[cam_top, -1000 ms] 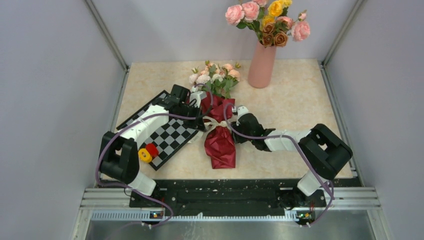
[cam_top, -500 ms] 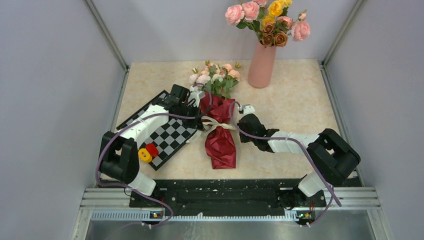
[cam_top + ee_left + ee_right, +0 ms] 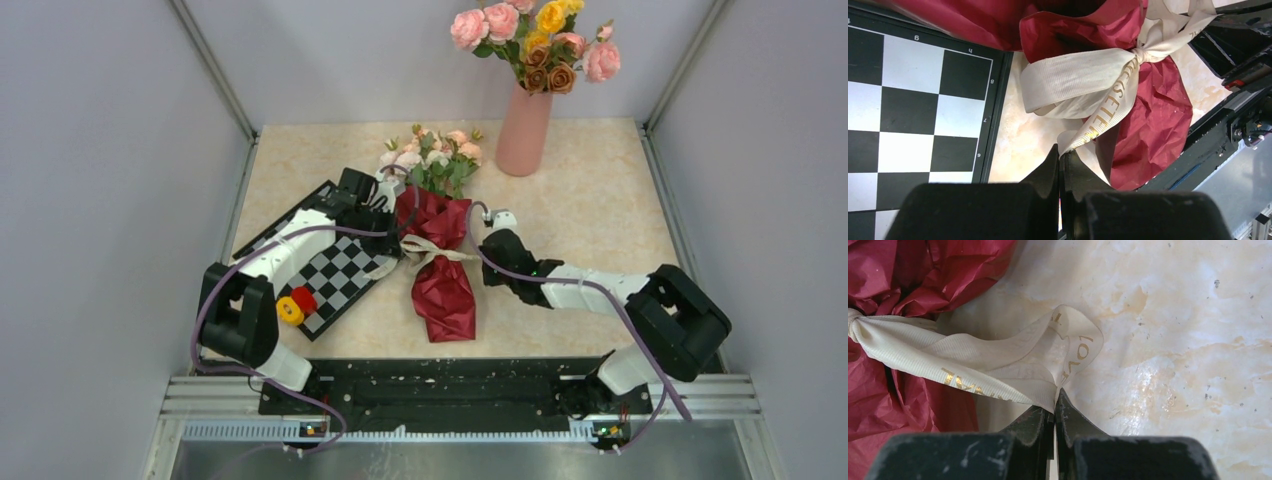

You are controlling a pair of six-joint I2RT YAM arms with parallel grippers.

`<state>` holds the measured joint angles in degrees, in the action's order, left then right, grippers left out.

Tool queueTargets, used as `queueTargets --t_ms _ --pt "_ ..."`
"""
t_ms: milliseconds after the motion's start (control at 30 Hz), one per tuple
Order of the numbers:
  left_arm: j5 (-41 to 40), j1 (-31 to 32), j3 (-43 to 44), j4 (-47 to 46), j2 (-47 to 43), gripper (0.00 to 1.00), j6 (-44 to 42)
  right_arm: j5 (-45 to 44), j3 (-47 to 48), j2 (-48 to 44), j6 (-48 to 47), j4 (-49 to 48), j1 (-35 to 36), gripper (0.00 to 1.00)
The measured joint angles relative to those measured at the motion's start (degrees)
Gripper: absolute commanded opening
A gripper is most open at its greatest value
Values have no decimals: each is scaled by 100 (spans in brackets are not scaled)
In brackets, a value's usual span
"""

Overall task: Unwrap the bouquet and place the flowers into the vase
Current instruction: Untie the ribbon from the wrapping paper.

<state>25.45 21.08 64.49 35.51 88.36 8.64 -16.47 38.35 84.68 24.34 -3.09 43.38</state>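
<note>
Jaws were shut on both tails of the ribbon point(image 3: 1083, 82), bouquet point(image 3: 443, 285) tied.
From above, your bouquet lay on the worktop point(image 3: 600, 200) between the arms, vase point(image 3: 524, 135) beyond. Left wrist: left jaws pinched one tail. Right wrist: right jaws pinched the other. Pulling unevenly could tighten the knot or drag the bouquet.

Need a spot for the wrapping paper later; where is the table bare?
Bare: right of the vase, and the far left corner behind the chessboard. Crowded: the middle, where the left gripper and right gripper pinch the ribbon on the bouquet.
</note>
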Motion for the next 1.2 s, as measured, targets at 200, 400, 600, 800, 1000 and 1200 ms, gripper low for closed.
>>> queueTargets --t_ms 200,400,600,800,1000,1200 --pt "-101 -70 0 2 0 0 -2 22 -170 -175 68 -59 2 15" --pt "-39 -155 0 2 31 0 0 321 -660 -258 28 -210 2 13" --pt "31 -155 0 7 42 0 -2 457 -686 -256 26 -422 2 3" --pt "7 -155 0 7 42 0 -2 247 -686 -256 63 -391 2 0" --pt "-92 -157 0 4 42 0 0 -195 -686 -378 190 -240 2 0" --pt "-114 -190 -2 4 39 0 2 -492 -686 -614 295 -144 2 0"
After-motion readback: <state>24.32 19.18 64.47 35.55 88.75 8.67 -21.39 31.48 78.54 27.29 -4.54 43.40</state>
